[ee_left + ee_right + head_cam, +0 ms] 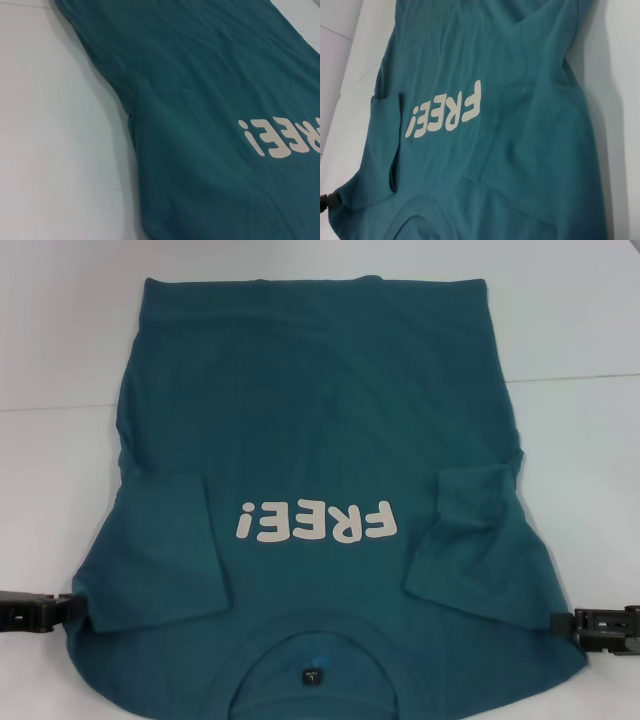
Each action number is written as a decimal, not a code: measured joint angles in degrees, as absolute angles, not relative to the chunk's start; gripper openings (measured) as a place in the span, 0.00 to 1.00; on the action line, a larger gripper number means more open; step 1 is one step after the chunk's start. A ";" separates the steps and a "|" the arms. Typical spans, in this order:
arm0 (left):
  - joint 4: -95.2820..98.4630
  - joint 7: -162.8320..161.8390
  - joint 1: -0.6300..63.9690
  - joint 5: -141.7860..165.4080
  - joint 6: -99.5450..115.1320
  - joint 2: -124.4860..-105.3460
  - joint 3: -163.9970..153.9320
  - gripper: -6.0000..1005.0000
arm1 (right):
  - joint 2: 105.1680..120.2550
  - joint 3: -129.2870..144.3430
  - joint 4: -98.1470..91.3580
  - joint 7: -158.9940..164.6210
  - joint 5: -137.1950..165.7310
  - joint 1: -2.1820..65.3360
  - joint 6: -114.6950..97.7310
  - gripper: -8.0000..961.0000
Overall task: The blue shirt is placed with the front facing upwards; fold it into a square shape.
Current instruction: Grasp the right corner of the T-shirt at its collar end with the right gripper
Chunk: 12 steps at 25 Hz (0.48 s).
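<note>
Blue shirt lies face-up on white table, both sleeves folded in. Left gripper & right gripper sit at its shoulder edges; the left is closed on the cloth; can't tell the right's finger state.

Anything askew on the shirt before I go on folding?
Yes: on the blue shirt the right sleeve is folded in crooked and rumpled, while the left sleeve lies flat and square.

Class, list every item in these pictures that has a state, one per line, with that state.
blue shirt: flat, front up, both sleeves folded inward
left end effector: at the shirt's left shoulder edge
right end effector: at the shirt's right shoulder edge
table: bears the shirt
</note>
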State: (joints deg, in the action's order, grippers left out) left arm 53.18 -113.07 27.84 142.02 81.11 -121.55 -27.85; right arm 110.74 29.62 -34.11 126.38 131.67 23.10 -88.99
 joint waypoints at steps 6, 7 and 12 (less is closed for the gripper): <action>53.18 -113.05 27.95 142.02 80.81 -121.56 -27.86 0.05 | 111.45 29.88 -34.11 126.09 131.66 24.21 -89.50 0.96; 53.17 -113.04 27.95 142.01 80.80 -121.55 -27.87 0.05 | 111.59 29.88 -34.10 126.01 131.62 24.51 -89.63 0.96; 53.16 -112.99 27.95 142.02 80.59 -121.55 -27.86 0.05 | 112.02 29.93 -34.09 125.69 131.34 26.00 -89.68 0.96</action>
